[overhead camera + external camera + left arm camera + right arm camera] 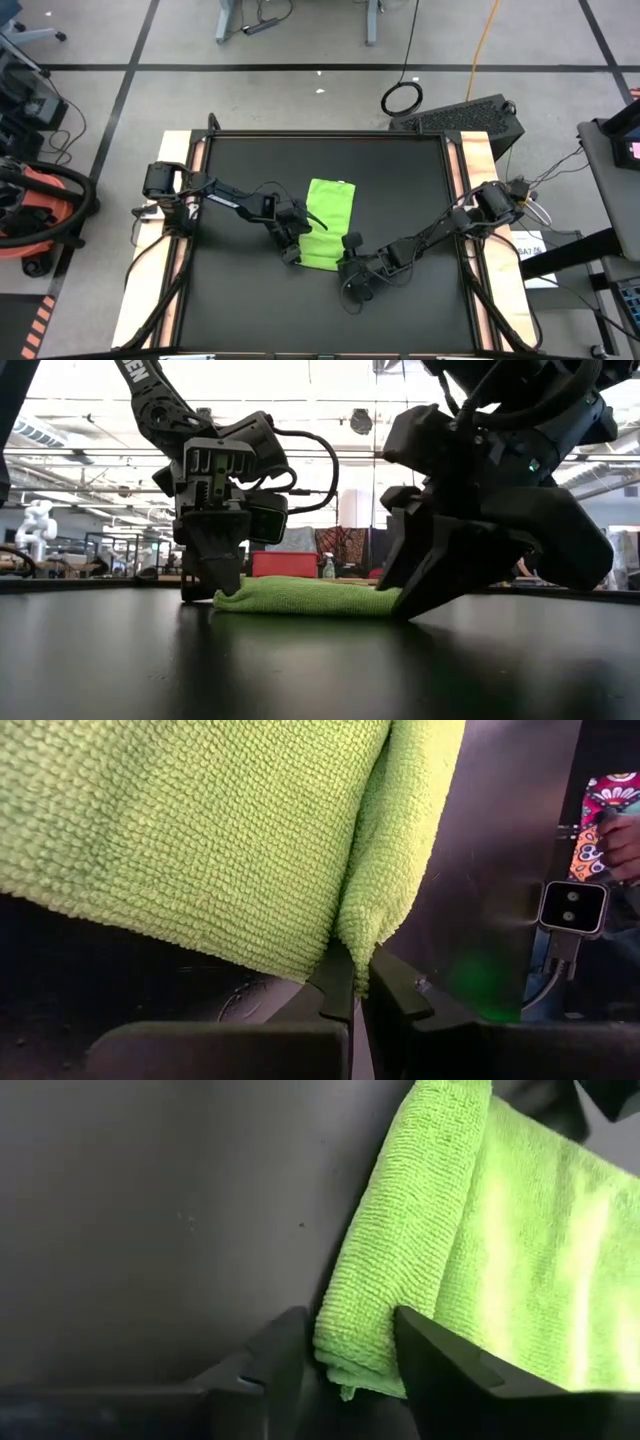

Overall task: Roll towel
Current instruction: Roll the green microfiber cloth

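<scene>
The lime-green towel (330, 215) lies flat on the black table (240, 300), long axis running near to far, with a fold along its near short side. My left gripper (292, 246) is at the towel's near left corner and is shut on it (352, 982). My right gripper (350, 262) is at the near right corner. Its open fingers stand on either side of the folded edge (352, 1355), which fills most of the gap. In the low view both grippers (215, 592) (400, 605) reach down to the tabletop at the towel's ends (300, 596). My left gripper pinches a raised fold of the towel at its near left corner (352, 945) between its two fingertips; how many layers cannot be told. The fingers slant down from the table's left. The rest of the towel lies slack on the table. My right gripper straddles the folded near right corner (345, 1335); I cannot tell whether its fingers touch it.
Wooden rails (478, 160) edge the table at left and right. A black box (470, 115) and a cable loop (402, 98) lie beyond the far right corner. Bare black tabletop surrounds the towel on every side.
</scene>
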Controlling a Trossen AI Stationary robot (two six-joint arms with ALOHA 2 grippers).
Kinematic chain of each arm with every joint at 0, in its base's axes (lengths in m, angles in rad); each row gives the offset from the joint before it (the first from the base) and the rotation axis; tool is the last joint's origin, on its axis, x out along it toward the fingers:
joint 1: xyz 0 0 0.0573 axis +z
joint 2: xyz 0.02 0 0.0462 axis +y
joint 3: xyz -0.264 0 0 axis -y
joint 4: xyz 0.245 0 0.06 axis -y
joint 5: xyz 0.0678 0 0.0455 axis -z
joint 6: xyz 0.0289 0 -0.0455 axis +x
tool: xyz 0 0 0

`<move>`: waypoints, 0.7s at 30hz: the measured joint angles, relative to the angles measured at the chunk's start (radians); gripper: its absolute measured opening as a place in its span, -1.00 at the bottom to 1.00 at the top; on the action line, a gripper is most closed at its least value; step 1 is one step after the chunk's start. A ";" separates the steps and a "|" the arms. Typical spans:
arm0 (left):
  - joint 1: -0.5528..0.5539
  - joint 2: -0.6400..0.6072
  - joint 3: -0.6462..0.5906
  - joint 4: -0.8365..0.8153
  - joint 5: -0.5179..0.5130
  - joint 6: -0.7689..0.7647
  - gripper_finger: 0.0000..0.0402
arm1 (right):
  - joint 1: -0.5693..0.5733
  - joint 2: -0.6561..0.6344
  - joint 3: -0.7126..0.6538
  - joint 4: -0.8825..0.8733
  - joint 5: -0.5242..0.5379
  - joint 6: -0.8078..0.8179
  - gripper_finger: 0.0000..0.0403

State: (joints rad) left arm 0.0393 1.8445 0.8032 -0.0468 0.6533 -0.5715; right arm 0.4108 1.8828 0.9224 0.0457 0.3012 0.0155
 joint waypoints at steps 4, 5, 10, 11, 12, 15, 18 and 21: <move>0.000 0.001 0.009 -0.003 0.000 0.002 -0.92 | 0.001 0.011 0.001 0.004 0.000 0.059 -0.46; 0.001 0.002 0.013 -0.004 0.000 0.011 -0.89 | 0.001 0.012 0.001 0.005 -0.001 0.068 -0.53; 0.002 -0.024 0.030 -0.003 0.013 0.085 -0.70 | 0.000 0.014 0.001 0.003 -0.005 0.090 -0.92; 0.002 -0.038 0.027 -0.008 0.014 0.106 -0.65 | 0.000 0.014 0.001 0.003 -0.005 0.096 -0.95; 0.002 -0.048 0.027 -0.011 0.014 0.123 -0.59 | 0.000 0.014 0.001 0.003 -0.006 0.103 -0.96; 0.002 -0.110 0.030 -0.024 0.011 0.182 -0.42 | -0.007 0.014 0.001 0.000 -0.016 0.133 -0.93; 0.001 -0.169 0.032 -0.083 -0.047 0.245 -0.24 | -0.012 0.015 0.001 -0.001 -0.021 0.138 -0.95; -0.020 -0.227 0.032 -0.137 -0.157 0.347 -0.10 | -0.012 0.015 0.001 -0.003 -0.021 0.138 -0.98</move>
State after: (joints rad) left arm 0.0189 1.6172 0.8349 -0.1838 0.4966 -0.2249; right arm 0.3992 1.8977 0.9230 0.0425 0.2798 0.1535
